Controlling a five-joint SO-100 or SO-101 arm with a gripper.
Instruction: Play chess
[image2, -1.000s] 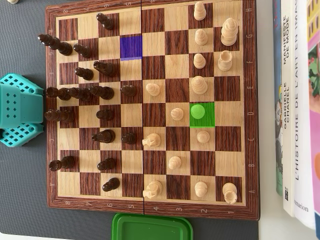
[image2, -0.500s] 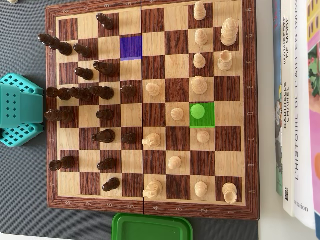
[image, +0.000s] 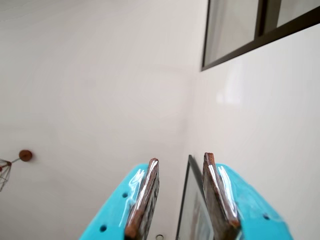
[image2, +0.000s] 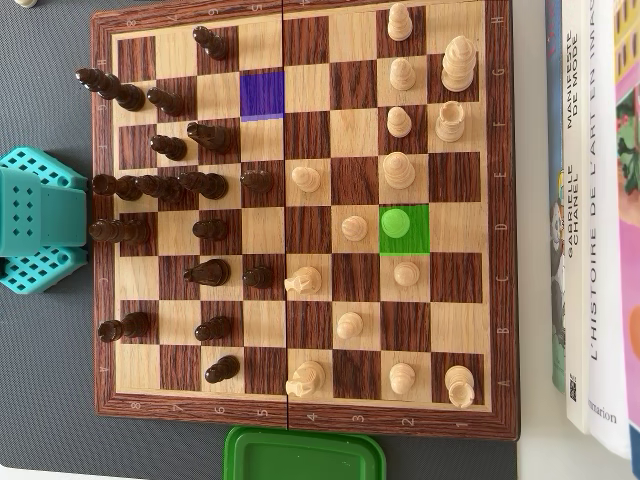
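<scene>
The wooden chessboard (image2: 300, 408) fills the overhead view. Dark pieces such as a pawn (image2: 210, 229) stand on its left half, and light pieces such as a knight (image2: 304, 281) on its right half. One square is tinted green (image2: 418, 243) and holds a green-tinted pawn (image2: 397, 223). A purple-tinted square (image2: 262, 96) stands empty. The teal arm (image2: 35, 220) sits off the board's left edge. In the wrist view my gripper (image: 181, 158) points up at a white wall; it is open, with nothing between its fingers (image: 145, 197).
A green lid (image2: 305, 455) lies at the board's bottom edge. Books (image2: 600, 200) stand along the right. Dark matting (image2: 50, 380) surrounds the board on the left. The wrist view shows a dark window frame (image: 250, 37) and a picture frame (image: 192, 210).
</scene>
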